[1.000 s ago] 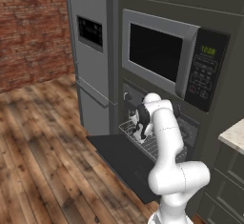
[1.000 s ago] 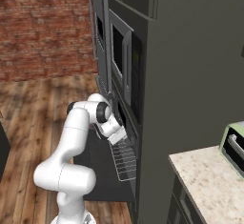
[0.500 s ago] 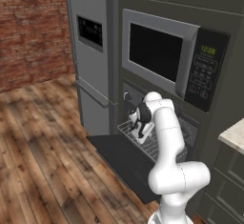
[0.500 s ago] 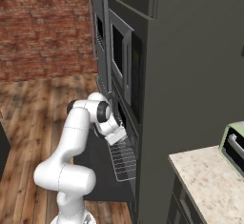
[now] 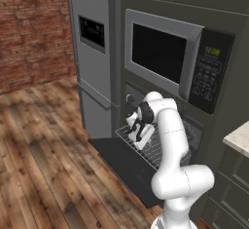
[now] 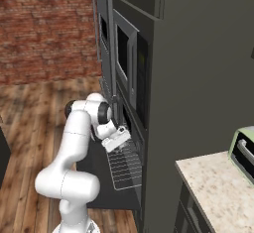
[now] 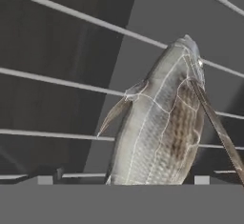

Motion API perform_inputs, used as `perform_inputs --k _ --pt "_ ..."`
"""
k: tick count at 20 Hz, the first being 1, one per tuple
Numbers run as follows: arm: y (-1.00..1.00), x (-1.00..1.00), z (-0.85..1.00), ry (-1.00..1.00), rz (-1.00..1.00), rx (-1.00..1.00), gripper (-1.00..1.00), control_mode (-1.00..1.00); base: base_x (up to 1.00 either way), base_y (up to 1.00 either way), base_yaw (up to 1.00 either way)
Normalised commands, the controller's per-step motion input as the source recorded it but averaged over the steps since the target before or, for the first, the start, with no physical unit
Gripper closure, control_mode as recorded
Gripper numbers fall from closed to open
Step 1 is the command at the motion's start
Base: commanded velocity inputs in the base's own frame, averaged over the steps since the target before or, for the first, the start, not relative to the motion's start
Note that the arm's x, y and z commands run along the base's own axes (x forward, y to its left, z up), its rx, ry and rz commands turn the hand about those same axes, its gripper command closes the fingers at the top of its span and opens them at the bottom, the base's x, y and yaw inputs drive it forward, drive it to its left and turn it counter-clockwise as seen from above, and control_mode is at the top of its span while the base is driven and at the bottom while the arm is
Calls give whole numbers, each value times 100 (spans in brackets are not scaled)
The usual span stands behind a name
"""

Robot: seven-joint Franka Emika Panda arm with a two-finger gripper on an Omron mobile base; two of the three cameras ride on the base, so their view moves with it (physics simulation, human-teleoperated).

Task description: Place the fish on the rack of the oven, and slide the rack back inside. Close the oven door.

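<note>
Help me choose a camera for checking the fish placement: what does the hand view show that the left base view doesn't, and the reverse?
Hand view alone: the fish, silvery and scaled, seen close against the wires. Left base view alone: the microwave, the oven door lying open, the arm and its gripper low over the pulled-out shelf. Shared: the rack of thin wire bars.

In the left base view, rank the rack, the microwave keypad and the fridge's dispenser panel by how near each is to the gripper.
1. The rack: right under the gripper, pulled out over the open oven door.
2. The microwave keypad: up and to the right of the gripper.
3. The dispenser panel: up and to the left, on the fridge, a little farther than the keypad.
</note>
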Motion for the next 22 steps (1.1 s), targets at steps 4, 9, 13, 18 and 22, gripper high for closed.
perform_inputs --k 4,9,13,18,22 --pt "83 -96 4 -16 0 -7 -100 -100 0 0 0" --pt "25 -32 45 -22 -1 -2 -100 -100 0 0 0" --pt "6 -22 79 -24 0 0 -100 -100 0 0 0" --pt "8 -62 86 -23 0 0 -100 -100 0 0 0" --pt "41 -92 46 -14 0 0 -100 -100 0 0 0"
